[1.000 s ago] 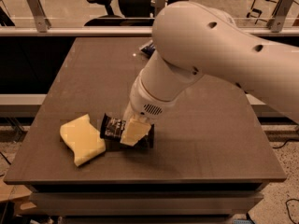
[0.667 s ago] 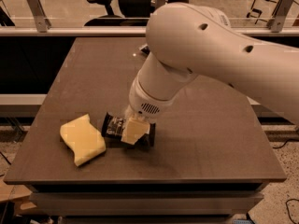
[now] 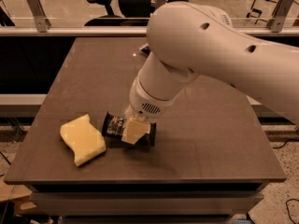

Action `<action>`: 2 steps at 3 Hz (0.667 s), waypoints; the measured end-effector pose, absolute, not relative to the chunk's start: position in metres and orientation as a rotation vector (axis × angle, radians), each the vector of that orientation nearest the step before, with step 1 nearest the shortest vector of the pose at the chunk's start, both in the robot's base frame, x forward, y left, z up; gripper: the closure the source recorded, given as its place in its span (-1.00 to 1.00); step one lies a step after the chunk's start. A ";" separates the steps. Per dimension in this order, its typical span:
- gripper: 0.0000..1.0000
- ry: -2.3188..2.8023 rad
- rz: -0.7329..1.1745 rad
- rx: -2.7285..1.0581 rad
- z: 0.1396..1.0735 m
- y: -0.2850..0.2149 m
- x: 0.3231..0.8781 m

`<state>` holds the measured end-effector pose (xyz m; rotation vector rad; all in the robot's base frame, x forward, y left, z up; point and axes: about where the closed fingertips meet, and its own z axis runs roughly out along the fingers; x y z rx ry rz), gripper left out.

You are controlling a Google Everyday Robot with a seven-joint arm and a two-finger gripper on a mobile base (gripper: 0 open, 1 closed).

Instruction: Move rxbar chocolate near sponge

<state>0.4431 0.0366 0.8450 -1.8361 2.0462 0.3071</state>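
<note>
The rxbar chocolate, a small black wrapper with white lettering, lies flat on the table just right of the sponge, with a narrow gap between them. The sponge is a pale yellow wavy-edged block near the front left of the table. My gripper is down on the middle of the bar and covers its middle part. The big white arm reaches in from the right and hides the gripper's upper part.
The dark brown table has its front edge close below the bar and sponge. A small dark object peeks out behind the arm at the back. A railing and office chairs stand beyond the table.
The upper arm has swung a little left and toward the camera. The gripper, the bar and the sponge stay where they were.
</note>
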 end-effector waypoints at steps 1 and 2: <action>-0.30 2.044 0.304 -1.838 0.846 0.037 0.442; -0.76 2.041 0.302 -1.840 0.847 0.038 0.442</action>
